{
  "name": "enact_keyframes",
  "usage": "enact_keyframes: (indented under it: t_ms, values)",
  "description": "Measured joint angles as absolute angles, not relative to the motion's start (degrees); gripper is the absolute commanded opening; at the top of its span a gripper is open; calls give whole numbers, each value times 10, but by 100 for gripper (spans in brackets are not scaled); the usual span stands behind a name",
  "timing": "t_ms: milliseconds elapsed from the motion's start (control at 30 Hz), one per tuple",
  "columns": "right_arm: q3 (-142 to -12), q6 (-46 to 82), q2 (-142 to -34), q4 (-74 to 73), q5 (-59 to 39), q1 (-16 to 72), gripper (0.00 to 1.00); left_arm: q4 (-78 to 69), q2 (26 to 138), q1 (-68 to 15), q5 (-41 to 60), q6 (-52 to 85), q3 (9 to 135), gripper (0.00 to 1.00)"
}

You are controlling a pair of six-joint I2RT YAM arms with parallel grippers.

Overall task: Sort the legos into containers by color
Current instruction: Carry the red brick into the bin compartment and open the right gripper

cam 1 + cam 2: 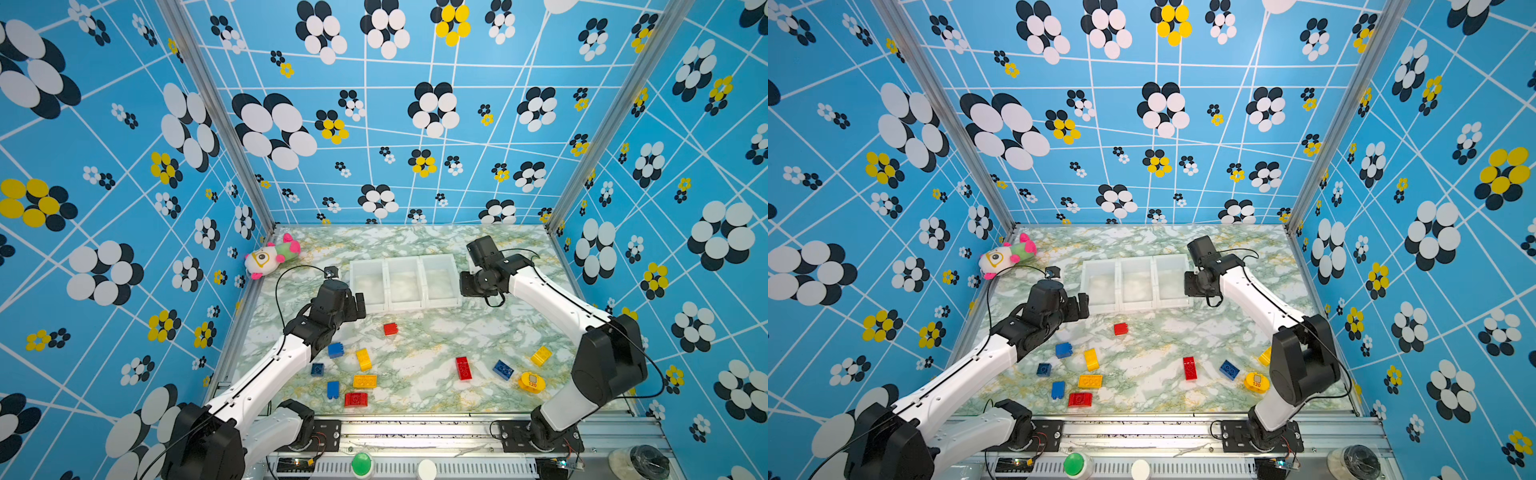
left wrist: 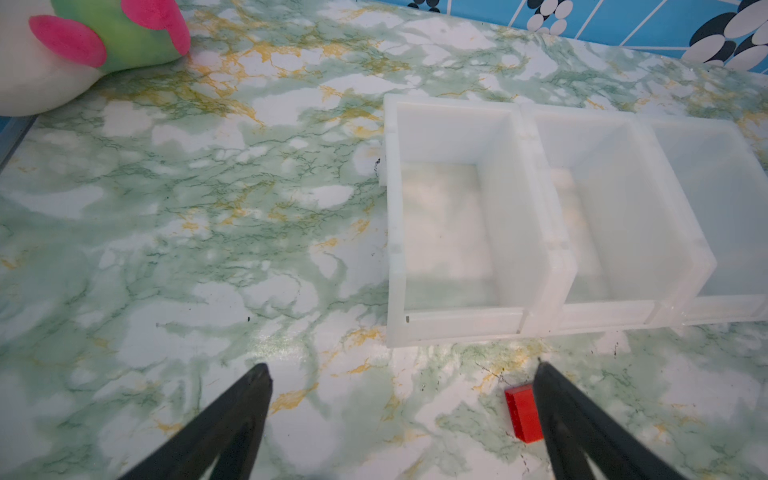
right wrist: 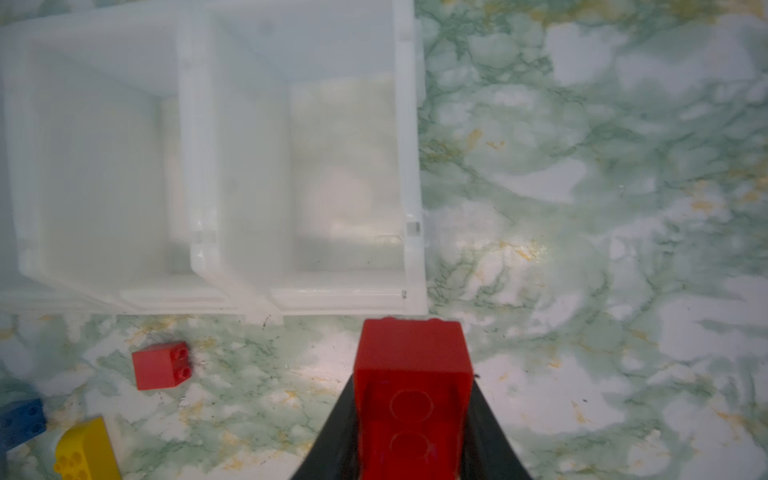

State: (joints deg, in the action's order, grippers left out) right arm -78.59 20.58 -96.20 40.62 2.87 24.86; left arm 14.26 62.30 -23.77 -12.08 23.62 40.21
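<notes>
Right fingers [image 3: 484, 419] are clamped on a red brick [image 3: 411, 357], held just outside the corner of the end bin [image 3: 409, 166]. Left fingers [image 2: 237, 415] stand apart, empty. Risk: releasing here drops the brick onto the worktop [image 1: 415, 345]; a low carry strikes the rim.

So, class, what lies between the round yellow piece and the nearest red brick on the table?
A blue brick, seen in both top views.

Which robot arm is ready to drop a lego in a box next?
The right one. The right gripper is shut on a red brick close beside the containers, at their end bin. The left gripper is open and holds nothing.
</notes>
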Motion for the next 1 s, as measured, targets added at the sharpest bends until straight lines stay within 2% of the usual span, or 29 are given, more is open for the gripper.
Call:
enact_keyframes:
  t_ms: [300,533,633,867,1000]
  values:
    - [-959,206,-1121,407,18,278,26,210,616,-238,-95,262,402,99]
    - [-1020,206,-1202,419,13,279,27,243,593,-238,-90,284,402,99]
    - [-1023,206,-1218,427,13,279,30,251,587,-238,-90,292,402,99]
    - [-1023,206,-1224,435,13,279,52,259,583,-238,-84,294,394,99]
    - [-1023,204,-1223,439,13,279,55,264,582,-240,-83,295,393,99]
